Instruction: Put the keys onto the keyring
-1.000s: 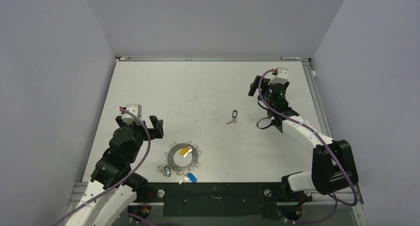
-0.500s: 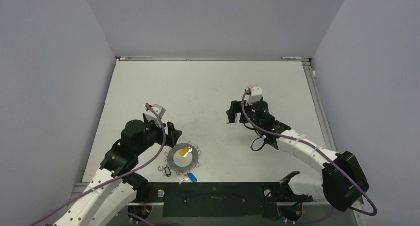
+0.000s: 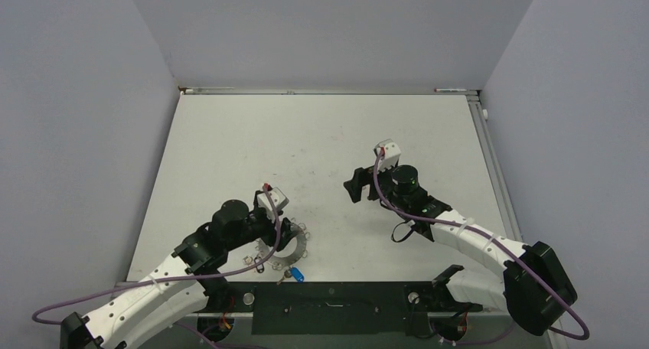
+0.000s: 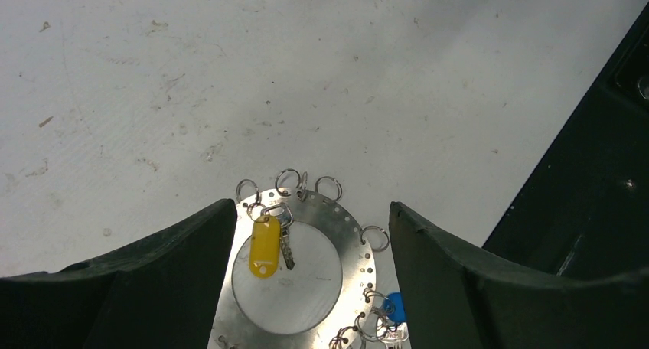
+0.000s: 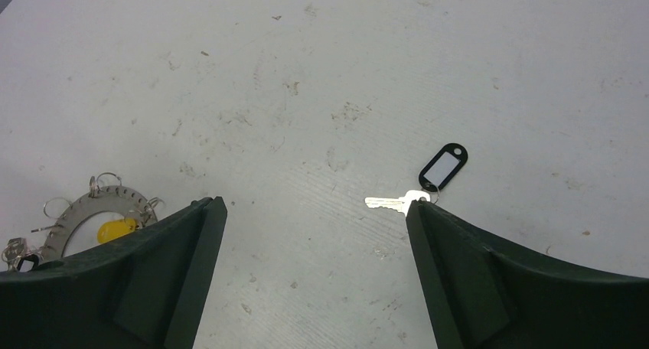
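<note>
**Holder:** keyring [image 4: 353, 246], flat silvery disc w/ wire loops round rim. Lies on table [image 3: 321, 135], bottom centre of left wrist view, lower left in top view.
**On it:** yellow-tag key [image 4: 265, 246], hung from a loop at upper-left rim, lying across the disc. Blue-tag key [image 4: 394, 307] among loops at lower-right rim; attachment unclear.
**Left gripper** [image 4: 311, 206]: fingers spread wide, ring btwn them, gap each side.
**Loose:** black-tag key [image 5: 392, 203], flat on table, right of centre in right wrist view, well apart from ring.
**Right gripper** [image 5: 315, 203]: fingers spread, grips nothing. Key bow is just beside the frame-right fingertip; contact unclear.
</note>
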Tool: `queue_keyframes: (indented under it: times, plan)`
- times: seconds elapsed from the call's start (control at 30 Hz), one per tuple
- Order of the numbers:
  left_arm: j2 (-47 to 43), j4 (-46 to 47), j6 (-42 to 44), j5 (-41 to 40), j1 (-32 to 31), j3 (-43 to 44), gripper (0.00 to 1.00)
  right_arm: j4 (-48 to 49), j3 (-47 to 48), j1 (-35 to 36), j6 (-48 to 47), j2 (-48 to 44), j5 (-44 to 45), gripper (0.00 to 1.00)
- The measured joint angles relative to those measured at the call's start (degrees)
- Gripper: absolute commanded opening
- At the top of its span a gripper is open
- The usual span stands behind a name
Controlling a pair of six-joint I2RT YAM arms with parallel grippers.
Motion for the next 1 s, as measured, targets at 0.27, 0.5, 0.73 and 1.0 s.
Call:
queue_keyframes:
  times: [0.27,0.5,0.73,1.0]
  plan:
    - [1.7,13.1,-3.7,-6.9,-3.4,-3.5,0.58,2.7,-2.8,0.0,-0.4,-2.1,0.1,0.93]
    - [13.3,23.6,-0.7,-16.9,-13.7,-8.5,0.53,5.2,-3.1,0.0,0.7,0.1,-3.2,0.93]
    - [13.1,30.9,0.0,-18.8,-15.2,-15.2,0.44,6.6,-3.8,0.0,1.0,1.2,-3.9,0.93]
    - [19.8,31.8,-3.1,-22.0,-15.2,-13.8,0.42,6.9,-4.4,0.0,1.2,1.2,-4.7,0.93]
